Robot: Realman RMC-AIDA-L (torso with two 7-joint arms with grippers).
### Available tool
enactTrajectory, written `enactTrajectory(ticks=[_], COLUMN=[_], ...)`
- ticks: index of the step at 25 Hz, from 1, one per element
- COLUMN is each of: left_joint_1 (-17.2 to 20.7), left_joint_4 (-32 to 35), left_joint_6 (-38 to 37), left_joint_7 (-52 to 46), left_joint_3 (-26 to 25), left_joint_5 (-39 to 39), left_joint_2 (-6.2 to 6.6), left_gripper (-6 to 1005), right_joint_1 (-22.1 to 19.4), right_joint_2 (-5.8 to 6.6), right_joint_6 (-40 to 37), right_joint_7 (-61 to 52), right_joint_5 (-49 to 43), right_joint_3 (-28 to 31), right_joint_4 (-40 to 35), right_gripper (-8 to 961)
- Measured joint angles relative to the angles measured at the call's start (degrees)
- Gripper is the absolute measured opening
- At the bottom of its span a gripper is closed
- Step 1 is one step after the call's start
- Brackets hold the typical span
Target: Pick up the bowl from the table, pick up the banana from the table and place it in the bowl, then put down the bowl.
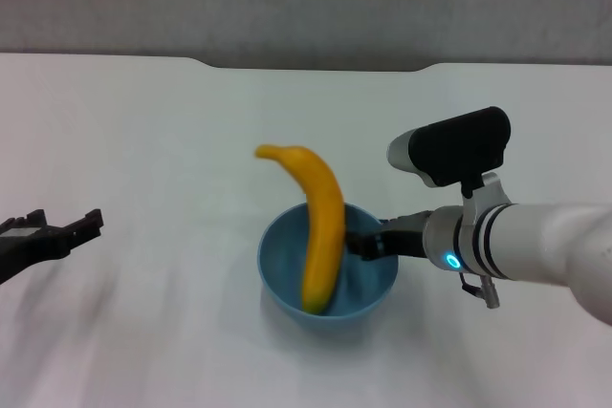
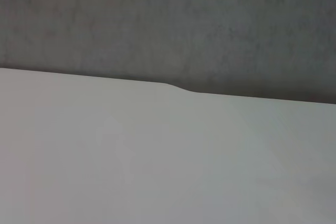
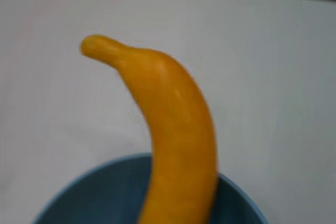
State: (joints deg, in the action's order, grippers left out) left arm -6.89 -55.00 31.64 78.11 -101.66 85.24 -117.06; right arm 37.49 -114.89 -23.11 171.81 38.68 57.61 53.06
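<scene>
banana (image 1: 322, 226) in bowl (image 1: 287, 274), bowl mid table (image 1: 143, 121), right gripper (image 1: 368, 244) at bowl's right rim, left gripper (image 1: 72, 231) far left

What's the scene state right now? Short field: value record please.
bowl: light blue bowl, right pincer at its rim
banana: banana stands in the bowl, lower end inside, upper end leaning out over the far rim
right pincer: at the bowl's right rim, partly open and opening
left pincer: left pincer open, off to the left, holding nothing
table: white table, notch in far edge
bowl on table or lifted: on table
</scene>
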Motion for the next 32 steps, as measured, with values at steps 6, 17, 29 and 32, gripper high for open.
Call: enactTrajectory(ticks=[6, 17, 29, 32], left_joint_1=[0.7, 4.2, -4.9, -7.9], left_joint_4=[0.0, 1.8, 35.0, 39.8], left_joint_6=[-0.1, 1.7, 25.8, 27.1], left_joint_7=[0.0, 21.2, 63.9, 65.3], left_joint_3=[-0.2, 0.8, 2.4, 2.8], left_joint_5=[-0.2, -22.5, -61.8, -64.2], left_joint_2=[-0.02, -0.36, -0.73, -0.60], left_gripper=[916, 916, 916, 916], right_joint_1=[-6.4, -22.3, -20.5, -17.3], right_joint_2=[0.13, 0.22, -0.12, -0.19], right_joint_6=[-0.6, 25.4, 65.3, 72.3], right_joint_7=[-0.1, -0.1, -8.3, -14.1], right_joint_5=[-9.7, -23.3, -22.8, -22.8], right_joint_3=[1.3, 3.3, 1.8, 0.6], right_joint_4=[8.5, 12.1, -18.6, -27.7], right_gripper=[472, 861, 903, 901])
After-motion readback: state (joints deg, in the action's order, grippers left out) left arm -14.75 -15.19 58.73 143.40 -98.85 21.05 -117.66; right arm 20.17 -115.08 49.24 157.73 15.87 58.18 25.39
